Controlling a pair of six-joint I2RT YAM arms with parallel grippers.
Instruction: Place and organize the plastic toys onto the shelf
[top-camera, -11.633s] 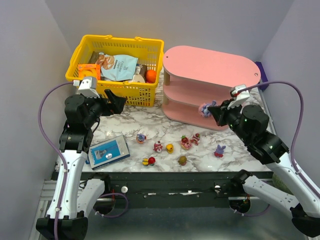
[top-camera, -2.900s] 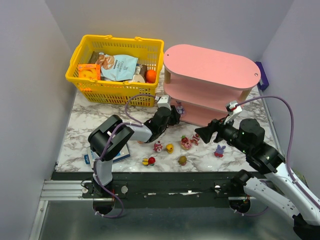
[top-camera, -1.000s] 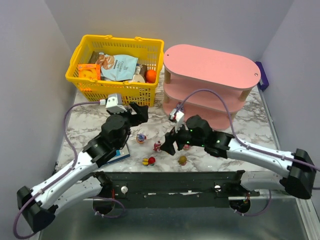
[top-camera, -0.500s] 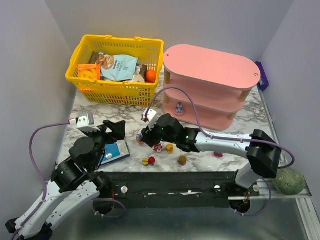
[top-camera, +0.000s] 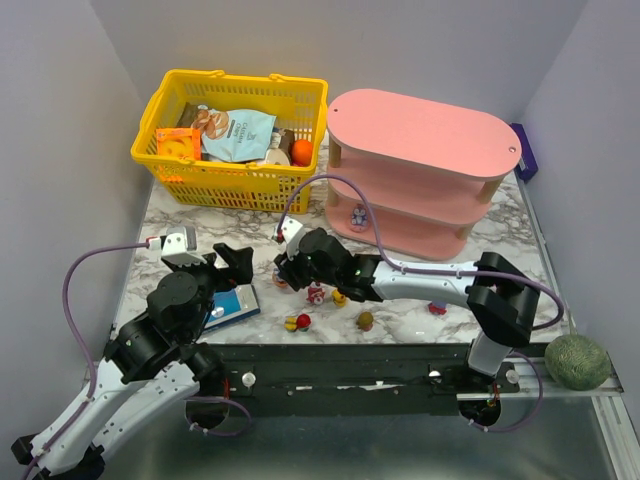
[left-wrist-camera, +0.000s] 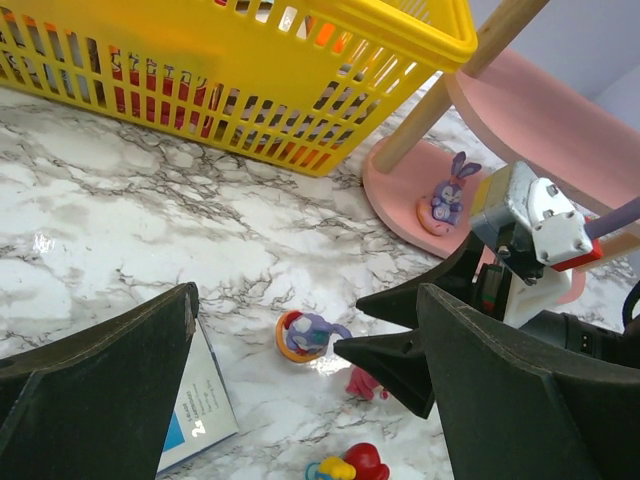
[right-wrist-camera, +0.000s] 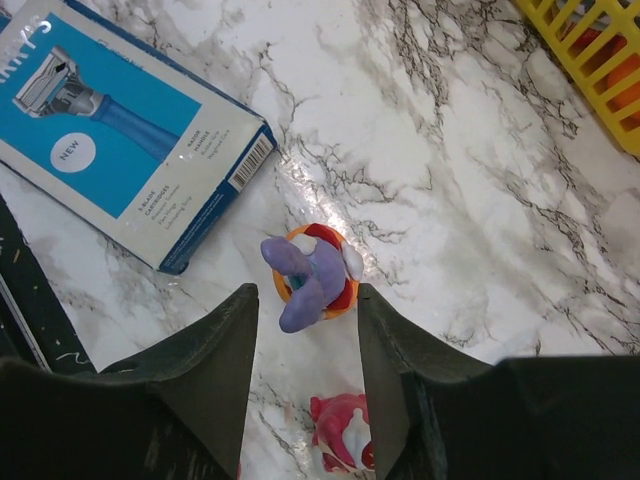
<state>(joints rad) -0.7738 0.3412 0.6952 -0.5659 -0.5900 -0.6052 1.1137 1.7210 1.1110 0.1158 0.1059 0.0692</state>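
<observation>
Purple toy (right-wrist-camera: 308, 278) (orange base), on marble (right-wrist-camera: 450, 150), just beyond spread fingers of right tool (right-wrist-camera: 307, 292)

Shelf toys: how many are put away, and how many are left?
Done: one purple bunny toy stands on the bottom tier of the pink shelf. In hand: nothing yet; the right gripper is just short of a purple toy on an orange base, on the table. Left: at least five more toys there, like the pink toy and the yellow toy. The left gripper is open, empty.
</observation>
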